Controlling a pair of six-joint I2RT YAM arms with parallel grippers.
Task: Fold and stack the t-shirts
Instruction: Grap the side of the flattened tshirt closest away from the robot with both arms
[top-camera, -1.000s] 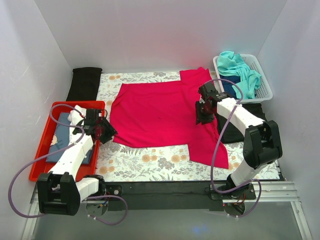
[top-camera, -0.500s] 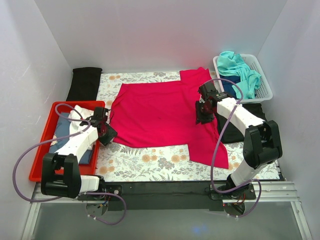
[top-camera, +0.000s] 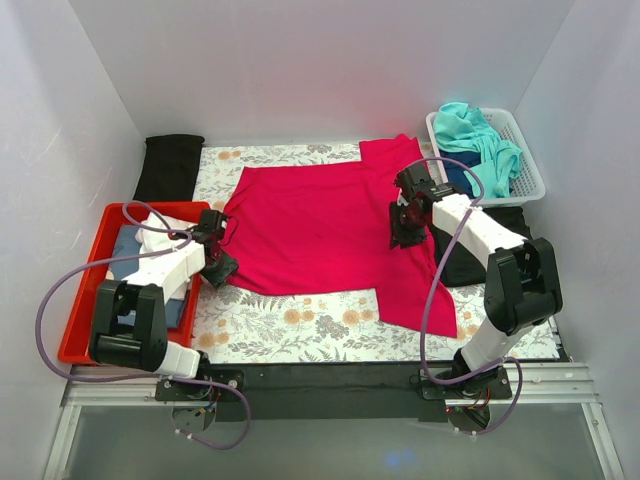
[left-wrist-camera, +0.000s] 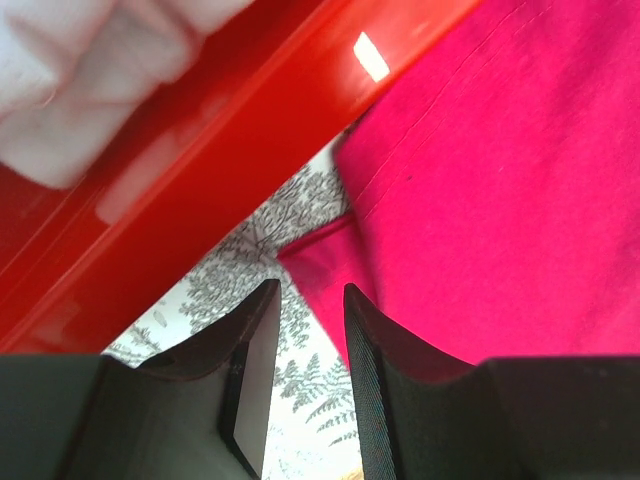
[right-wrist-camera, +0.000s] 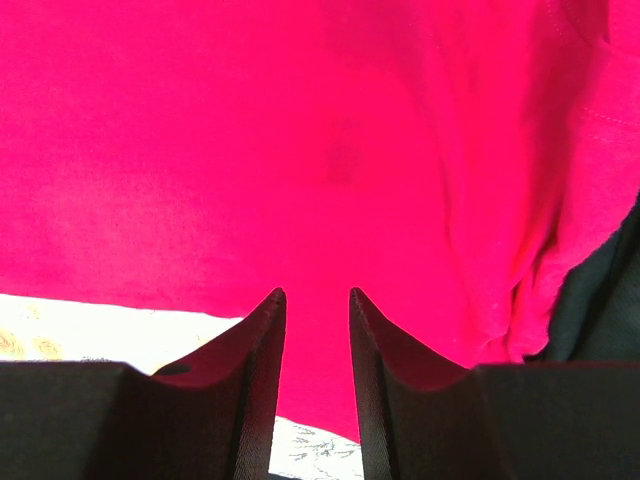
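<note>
T-shirts mostly wait their turn! The red shirt (top-camera: 310, 225) lies spread and unfolded on the flowered cover (top-camera: 300, 325). A teal shirt (top-camera: 470, 125) is heaped in the basket (top-camera: 530, 170), and a black shirt (top-camera: 462, 265) sits beside the right arm. Folded cloth (top-camera: 122, 262) in the red tray (top-camera: 80, 330) suggests a start is made. The left gripper (left-wrist-camera: 305, 300), narrowly parted and empty, sits just beside the shirt's near-left corner. The right gripper (right-wrist-camera: 315, 300), equally narrow and holding nothing, hangs over its right side.
</note>
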